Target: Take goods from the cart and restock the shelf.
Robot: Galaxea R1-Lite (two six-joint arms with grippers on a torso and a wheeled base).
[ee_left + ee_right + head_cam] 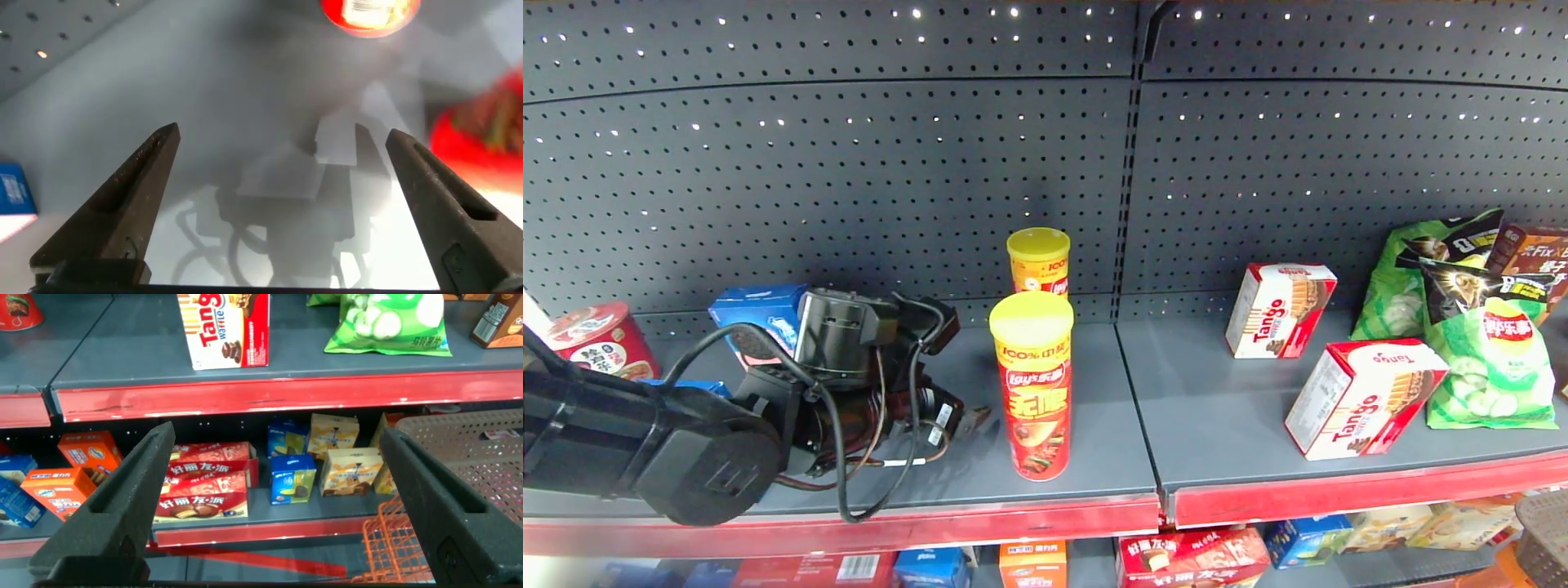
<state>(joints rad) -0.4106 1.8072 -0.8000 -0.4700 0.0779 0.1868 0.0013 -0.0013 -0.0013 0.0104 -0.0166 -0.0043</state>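
A tall red chip can point(1031, 392) with a yellow lid stands upright near the front edge of a grey shop shelf point(1094, 457). A second, matching can point(1039, 261) stands directly behind it, close to the back wall.

The left gripper point(282, 135) lies low over the shelf, just to the left of the front can, with its fingers spread wide and nothing between them. It looks close to the can but not touching it. The can appears to be placed already, so the step in hand is probably clearing the arm away. To do that well, the gripper should draw back along its own line, away from the can, with the fingers kept apart. A tall, narrow can would likely tip from a light sideways brush.

The left arm reaches in from the left of the can, wrist level and cables trailing, its fingers pointing toward the can.

The right gripper point(274, 433) is also open and empty. It hangs below and in front of the can's shelf, facing the lower shelf, with the basket of the cart point(482, 449) near it.

Two wafer boxes point(1364, 396) and green snack bags point(1490, 367) lie well to the right of the can.
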